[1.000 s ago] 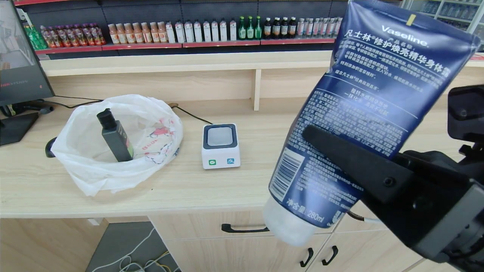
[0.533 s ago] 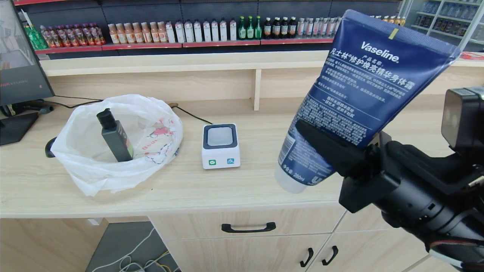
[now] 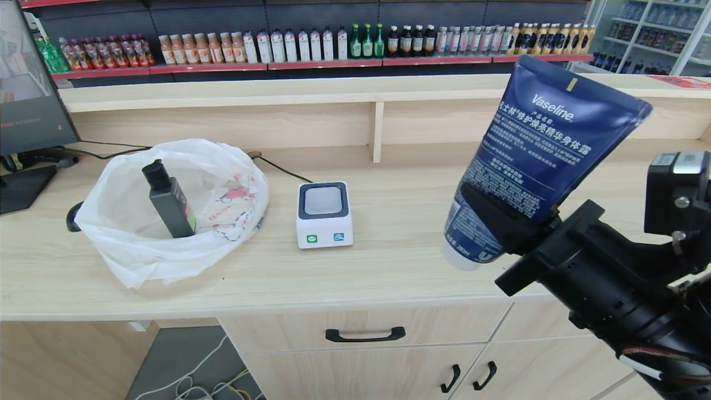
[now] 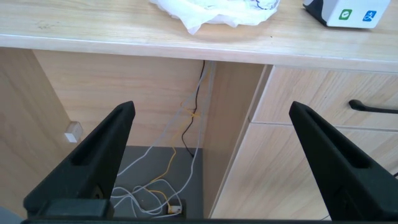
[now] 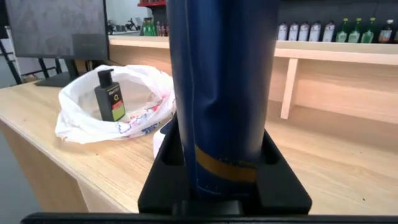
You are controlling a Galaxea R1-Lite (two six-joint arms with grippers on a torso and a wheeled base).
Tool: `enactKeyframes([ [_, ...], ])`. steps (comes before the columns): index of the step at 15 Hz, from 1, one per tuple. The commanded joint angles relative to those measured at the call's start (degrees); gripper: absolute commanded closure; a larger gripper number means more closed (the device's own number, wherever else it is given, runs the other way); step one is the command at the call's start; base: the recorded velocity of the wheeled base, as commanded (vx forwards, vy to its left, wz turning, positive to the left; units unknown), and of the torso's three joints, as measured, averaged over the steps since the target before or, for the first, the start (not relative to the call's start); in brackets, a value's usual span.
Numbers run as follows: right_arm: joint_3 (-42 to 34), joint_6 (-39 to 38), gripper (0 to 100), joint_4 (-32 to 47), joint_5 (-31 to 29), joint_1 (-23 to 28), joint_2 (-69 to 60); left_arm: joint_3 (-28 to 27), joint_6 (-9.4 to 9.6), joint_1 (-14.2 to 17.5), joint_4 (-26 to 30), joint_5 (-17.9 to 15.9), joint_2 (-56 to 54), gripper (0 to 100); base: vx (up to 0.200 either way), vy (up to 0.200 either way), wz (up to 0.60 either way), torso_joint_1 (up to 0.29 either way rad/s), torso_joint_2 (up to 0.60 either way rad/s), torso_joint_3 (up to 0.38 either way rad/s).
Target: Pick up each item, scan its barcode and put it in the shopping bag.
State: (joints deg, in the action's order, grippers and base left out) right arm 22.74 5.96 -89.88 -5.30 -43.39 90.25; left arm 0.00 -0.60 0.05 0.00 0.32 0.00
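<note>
My right gripper (image 3: pixel 514 222) is shut on a dark blue lotion tube (image 3: pixel 539 155), held tilted above the counter's right part with its white cap pointing down and left. In the right wrist view the blue tube (image 5: pixel 224 87) stands between the fingers (image 5: pixel 171 146). The white barcode scanner (image 3: pixel 324 214) sits mid-counter, left of the tube. The white plastic shopping bag (image 3: pixel 166 244) lies open at the left with a dark pump bottle (image 3: pixel 168 201) standing in it. My left gripper (image 4: pixel 211 155) is open below the counter edge, nothing between its fingers.
A monitor (image 3: pixel 30 83) and its stand occupy the far left of the wooden counter (image 3: pixel 389 261). A raised shelf ledge (image 3: pixel 278 91) runs along the back, with store shelves of bottles behind. Drawers with black handles (image 3: pixel 364 335) sit under the counter; cables (image 4: pixel 180 180) hang below.
My right gripper has carried the blue tube away from the head camera and down, toward the counter's right side. The bag, pump bottle and scanner stay put.
</note>
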Motion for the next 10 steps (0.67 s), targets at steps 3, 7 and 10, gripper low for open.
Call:
enactKeyframes([
  [3,-4.63,-3.59,100,-0.12,0.21,3.04,-1.04,0.00,-0.02,0.04,0.00,0.03,0.00,0,0.000,0.000,0.00,0.000,0.00,0.000],
  [7,-4.63,-3.94,100,-0.12,0.38,7.09,-0.86,0.00,-0.11,0.04,0.00,0.03,0.00,0,0.000,0.000,0.00,0.000,0.00,0.000],
  [10,-3.93,-4.55,100,-0.12,0.29,7.88,-1.04,0.00,-0.19,0.04,0.00,0.03,0.00,0,0.000,0.000,0.00,0.000,0.00,0.000],
])
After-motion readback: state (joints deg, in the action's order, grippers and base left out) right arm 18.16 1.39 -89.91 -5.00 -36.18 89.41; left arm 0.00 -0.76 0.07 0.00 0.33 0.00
